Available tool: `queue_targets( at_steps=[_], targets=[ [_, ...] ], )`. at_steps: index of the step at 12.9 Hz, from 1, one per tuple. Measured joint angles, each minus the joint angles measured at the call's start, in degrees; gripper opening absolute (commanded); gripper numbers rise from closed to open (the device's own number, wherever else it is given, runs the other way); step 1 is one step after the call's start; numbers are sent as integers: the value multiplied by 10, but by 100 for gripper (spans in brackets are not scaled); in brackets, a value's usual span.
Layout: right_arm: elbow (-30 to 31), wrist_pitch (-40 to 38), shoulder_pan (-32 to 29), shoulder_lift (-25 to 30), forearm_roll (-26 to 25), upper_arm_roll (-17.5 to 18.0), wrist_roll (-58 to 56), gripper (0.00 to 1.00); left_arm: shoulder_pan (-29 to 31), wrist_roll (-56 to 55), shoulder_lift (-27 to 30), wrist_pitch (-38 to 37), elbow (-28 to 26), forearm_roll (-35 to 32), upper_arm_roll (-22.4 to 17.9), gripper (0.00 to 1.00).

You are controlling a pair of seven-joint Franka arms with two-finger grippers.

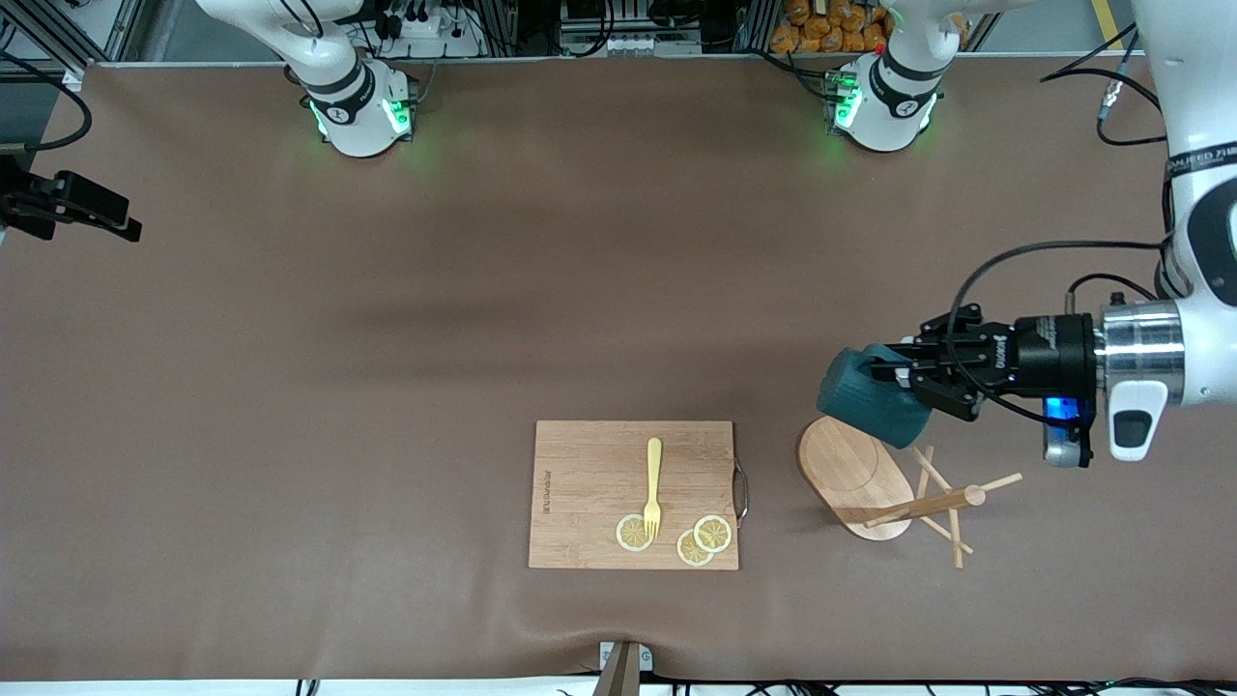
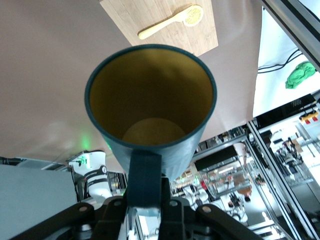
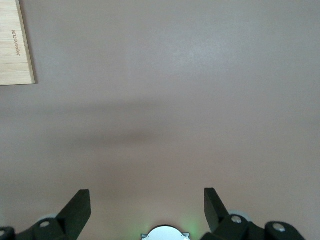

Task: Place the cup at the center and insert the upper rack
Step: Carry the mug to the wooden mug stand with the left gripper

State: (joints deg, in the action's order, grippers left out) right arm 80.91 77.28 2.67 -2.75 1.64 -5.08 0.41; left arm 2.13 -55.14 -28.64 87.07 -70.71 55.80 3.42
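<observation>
Front view: my left gripper [image 1: 901, 375] clamps the cup [image 1: 870, 397] by its handle, aloft over the mug tree's base [image 1: 843, 464]. Cup not yet placed; upper rack [image 1: 952, 498] untouched. My right gripper [image 3: 146, 206] waits, spread.

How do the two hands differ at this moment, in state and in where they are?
The left hand is shut on the cup by its handle and holds it tipped on its side over the mug tree's oval base. The right hand is open and empty, waiting over bare table toward the right arm's end, with only a corner of the cutting board in its view. Both are dark two-finger hands.
</observation>
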Motion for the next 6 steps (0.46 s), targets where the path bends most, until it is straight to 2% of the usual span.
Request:
queue_targets(
  at_steps=[6],
  targets=[
    [0,0,0,-2,0,0,0,100,55,76,-66,-20,-1,47,2,0]
  ],
)
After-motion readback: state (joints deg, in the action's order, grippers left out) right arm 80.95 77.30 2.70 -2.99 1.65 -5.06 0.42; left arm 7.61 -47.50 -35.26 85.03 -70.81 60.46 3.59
